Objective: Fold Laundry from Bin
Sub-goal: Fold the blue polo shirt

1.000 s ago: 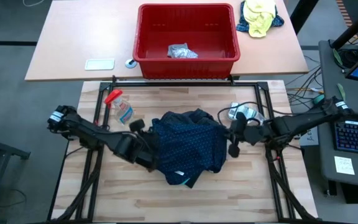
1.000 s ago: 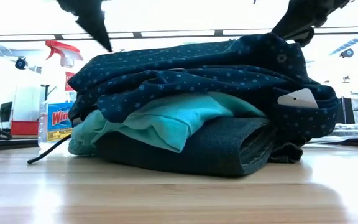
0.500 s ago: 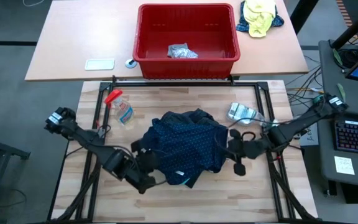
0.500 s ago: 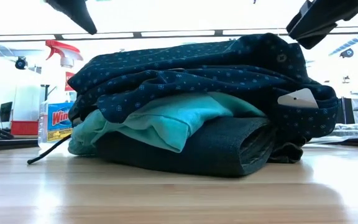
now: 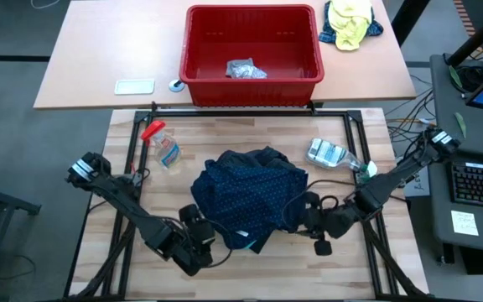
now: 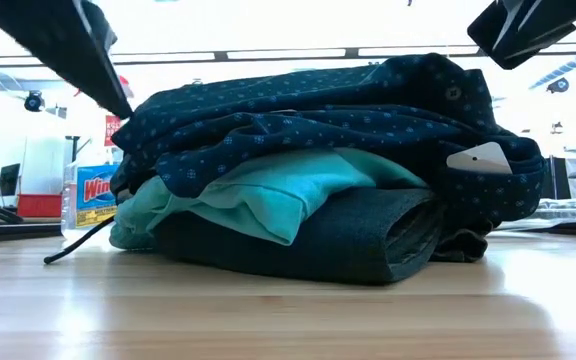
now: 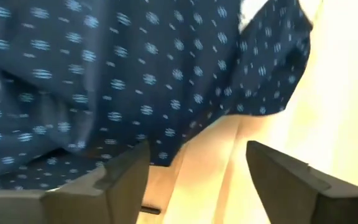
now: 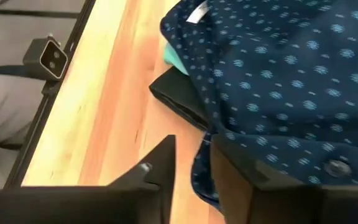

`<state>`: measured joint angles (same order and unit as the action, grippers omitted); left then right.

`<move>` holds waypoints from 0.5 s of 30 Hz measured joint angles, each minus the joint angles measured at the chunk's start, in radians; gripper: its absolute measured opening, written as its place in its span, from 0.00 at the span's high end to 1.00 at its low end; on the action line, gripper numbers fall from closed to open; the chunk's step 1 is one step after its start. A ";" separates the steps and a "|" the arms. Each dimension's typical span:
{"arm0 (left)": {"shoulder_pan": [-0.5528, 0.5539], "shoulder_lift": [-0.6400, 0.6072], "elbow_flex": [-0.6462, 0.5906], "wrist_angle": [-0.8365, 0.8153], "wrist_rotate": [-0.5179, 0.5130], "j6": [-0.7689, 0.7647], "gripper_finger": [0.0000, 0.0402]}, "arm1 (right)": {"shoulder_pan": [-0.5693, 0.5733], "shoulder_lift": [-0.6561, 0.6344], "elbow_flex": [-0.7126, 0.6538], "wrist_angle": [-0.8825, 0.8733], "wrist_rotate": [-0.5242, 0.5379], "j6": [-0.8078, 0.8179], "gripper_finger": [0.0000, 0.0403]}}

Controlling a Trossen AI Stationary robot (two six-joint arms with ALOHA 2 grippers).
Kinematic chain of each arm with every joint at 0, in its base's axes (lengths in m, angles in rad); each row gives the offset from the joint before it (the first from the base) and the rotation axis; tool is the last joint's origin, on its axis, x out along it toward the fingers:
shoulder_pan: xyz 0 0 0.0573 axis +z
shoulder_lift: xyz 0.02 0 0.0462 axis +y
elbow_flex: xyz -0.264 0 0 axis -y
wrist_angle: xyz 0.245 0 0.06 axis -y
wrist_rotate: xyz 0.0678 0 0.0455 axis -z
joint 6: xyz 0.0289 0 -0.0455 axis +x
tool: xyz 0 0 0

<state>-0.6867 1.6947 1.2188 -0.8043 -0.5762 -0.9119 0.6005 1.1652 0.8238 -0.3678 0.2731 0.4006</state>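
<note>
The laundry is a folded pile in the middle of the wooden table. A navy dotted shirt (image 5: 250, 195) lies on top, over a turquoise garment (image 6: 268, 195) and a dark grey one (image 6: 308, 240) that rests on the wood. My left gripper (image 5: 201, 242) stands open at the pile's near left corner, its fingers over bare table below the navy hem (image 7: 194, 186). My right gripper (image 5: 307, 218) is at the near right edge, fingers a narrow gap apart (image 8: 194, 171). The red bin (image 5: 251, 52) stands on the far table. My right gripper has its fingers (image 8: 160, 168) at the navy shirt's hem (image 8: 201, 155), slanting down from the table's right side. The hem shows through the gap. Whether the fingers touch the cloth, I cannot tell.
A spray bottle (image 5: 162, 144) lies left of the pile and a clear plastic bottle (image 5: 329, 153) right of it. A small grey crumpled thing (image 5: 246, 70) lies in the bin. A yellow-and-blue cloth bundle (image 5: 350, 21) sits beside the bin. Bare wood runs along the near edge.
Both grippers have drawn back from the pile's sides toward the table's near edge and come lower, the left to the near left corner, the right to the near right edge. The pile has kept its shape.
</note>
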 joint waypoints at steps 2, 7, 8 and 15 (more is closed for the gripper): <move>0.000 0.030 0.004 0.001 0.000 0.010 0.34 | 0.012 0.036 0.031 -0.036 0.035 0.001 0.70; 0.000 0.089 0.004 -0.009 -0.020 0.005 0.30 | 0.053 0.139 0.160 -0.264 0.182 0.031 0.59; 0.000 0.100 0.004 -0.009 -0.038 0.002 0.30 | 0.064 0.162 0.188 -0.308 0.218 0.036 0.58; 0.000 0.133 0.004 -0.030 -0.171 -0.021 0.34 | 0.104 0.317 0.277 -0.453 0.393 0.018 0.57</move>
<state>-0.6865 1.8276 1.2232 -0.8341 -0.7475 -0.9334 0.7048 1.4826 1.1007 -0.8207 0.6665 0.4189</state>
